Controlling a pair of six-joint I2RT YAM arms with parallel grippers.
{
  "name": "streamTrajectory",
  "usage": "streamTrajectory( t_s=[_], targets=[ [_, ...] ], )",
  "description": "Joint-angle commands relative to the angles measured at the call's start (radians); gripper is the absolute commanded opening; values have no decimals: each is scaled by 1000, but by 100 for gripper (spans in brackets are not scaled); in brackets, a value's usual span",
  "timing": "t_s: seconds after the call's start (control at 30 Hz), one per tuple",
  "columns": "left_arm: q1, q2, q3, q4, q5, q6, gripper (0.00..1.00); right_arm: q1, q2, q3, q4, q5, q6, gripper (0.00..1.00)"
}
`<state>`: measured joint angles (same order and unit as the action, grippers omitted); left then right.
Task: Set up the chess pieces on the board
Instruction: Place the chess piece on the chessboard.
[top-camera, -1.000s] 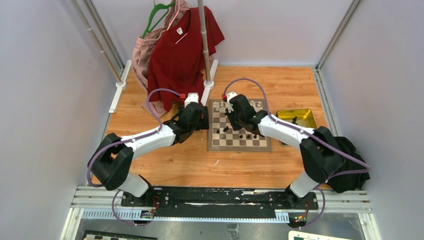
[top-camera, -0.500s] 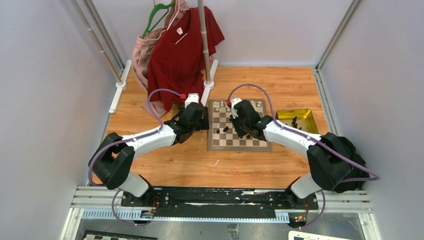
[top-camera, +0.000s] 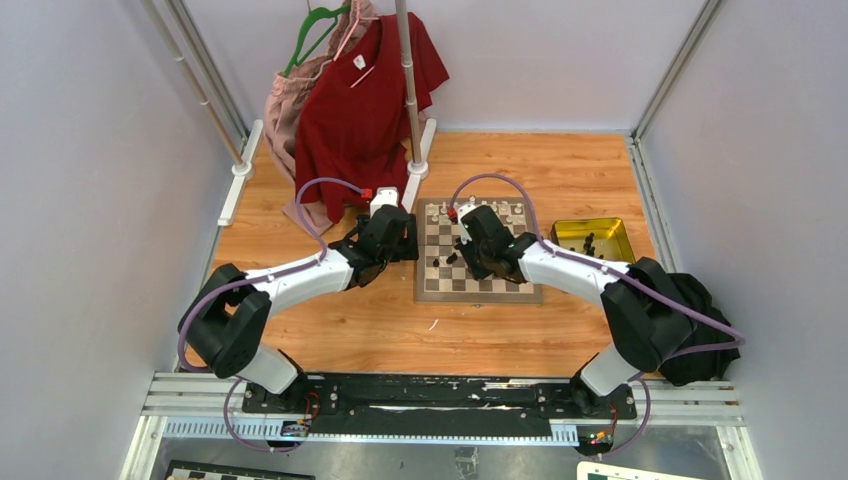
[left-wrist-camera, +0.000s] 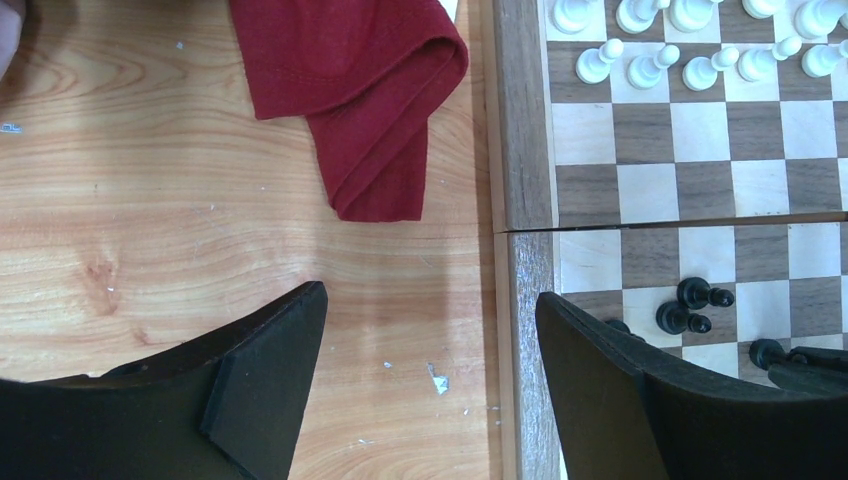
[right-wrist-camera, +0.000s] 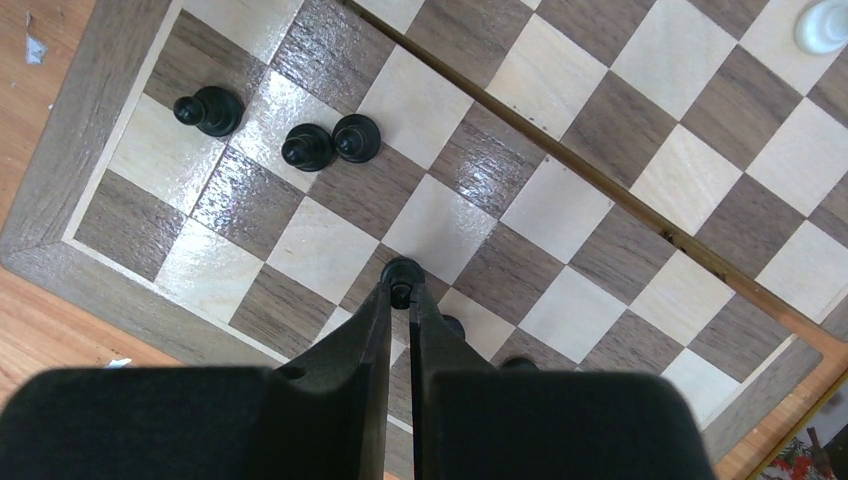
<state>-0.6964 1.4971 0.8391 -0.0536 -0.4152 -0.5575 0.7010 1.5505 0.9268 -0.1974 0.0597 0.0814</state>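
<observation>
Black pawn (right-wrist-camera: 402, 272) sits pinched in my right gripper (right-wrist-camera: 402, 292), just shifted toward 6 o'clock; placement comes next.

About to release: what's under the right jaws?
A black piece, pinched by the right gripper, over the board. Two more dark pieces are partly hidden by the jaws. Board contact unclear.

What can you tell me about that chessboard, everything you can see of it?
The chessboard is a flat square of glossy wood, checkered dark brown and cream inside a brown border, with a seam running across its middle. It lies on the wooden table. Rows of white pieces stand at its far end, and a few black pawns stand on its near half. The right hand hovers over it, shut on one black piece.
</observation>
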Motion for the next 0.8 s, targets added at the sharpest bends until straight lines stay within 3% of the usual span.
streamTrajectory(
  t_s=[0.0,0.77],
  targets=[
    [-6,8,6,31,-15,-10,82,20,12,15,-25,-8,7,3],
    [-6,1,8,28,-14,-9,82,31,-24,0,-59,9,11,3]
  ],
)
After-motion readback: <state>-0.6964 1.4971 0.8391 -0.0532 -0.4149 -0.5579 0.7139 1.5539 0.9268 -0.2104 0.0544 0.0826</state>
